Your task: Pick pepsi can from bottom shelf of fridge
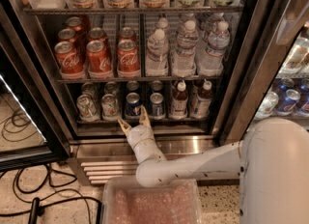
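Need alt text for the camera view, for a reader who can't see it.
The white arm's pincer, open and empty, sits at the front rail of the bottom shelf of the fridge, just below a pepsi can. Green-and-white cans stand beside it; Coca-Cola cans and water bottles fill the rack above.

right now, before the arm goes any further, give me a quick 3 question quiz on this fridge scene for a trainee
1. Where is the gripper?
A. Up among the red cans
B. Just in front of the bottom shelf, below the left pepsi can
C. Down in the pink bin

2. True or false: the gripper is shut on a pepsi can.

3. Fill in: the rack above the bottom shelf holds Coca-Cola cans on the left and ___ on the right.

Key: 1 B. 2 False; the gripper is open and holds nothing. 3 water bottles.
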Tool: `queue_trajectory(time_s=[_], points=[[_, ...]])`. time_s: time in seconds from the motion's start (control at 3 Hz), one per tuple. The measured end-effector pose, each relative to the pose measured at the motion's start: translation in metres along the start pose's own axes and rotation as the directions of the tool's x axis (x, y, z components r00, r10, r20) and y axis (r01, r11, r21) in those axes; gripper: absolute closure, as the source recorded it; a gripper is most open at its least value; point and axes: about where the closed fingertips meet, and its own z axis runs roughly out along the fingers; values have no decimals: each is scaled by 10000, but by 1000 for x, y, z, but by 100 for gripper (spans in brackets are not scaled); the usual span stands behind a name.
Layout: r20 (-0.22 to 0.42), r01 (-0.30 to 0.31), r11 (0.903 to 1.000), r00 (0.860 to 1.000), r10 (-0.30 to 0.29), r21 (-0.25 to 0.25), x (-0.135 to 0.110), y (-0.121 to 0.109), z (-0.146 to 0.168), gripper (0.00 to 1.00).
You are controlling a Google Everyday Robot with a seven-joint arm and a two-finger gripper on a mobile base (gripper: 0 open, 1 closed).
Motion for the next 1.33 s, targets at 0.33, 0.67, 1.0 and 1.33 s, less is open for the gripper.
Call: queue_trajectory(time_s=[0.33,0.67,1.0,1.33], points=[[89,59,9996,9999,-62,278,3,-7,10,37],[114,61,9987,9999,-66,506,9,-11,18,39],[372,-126,9966,9993,95,818,15,-19,44,40],[457,-139,9965,9989,102,830,13,-21,48,40]])
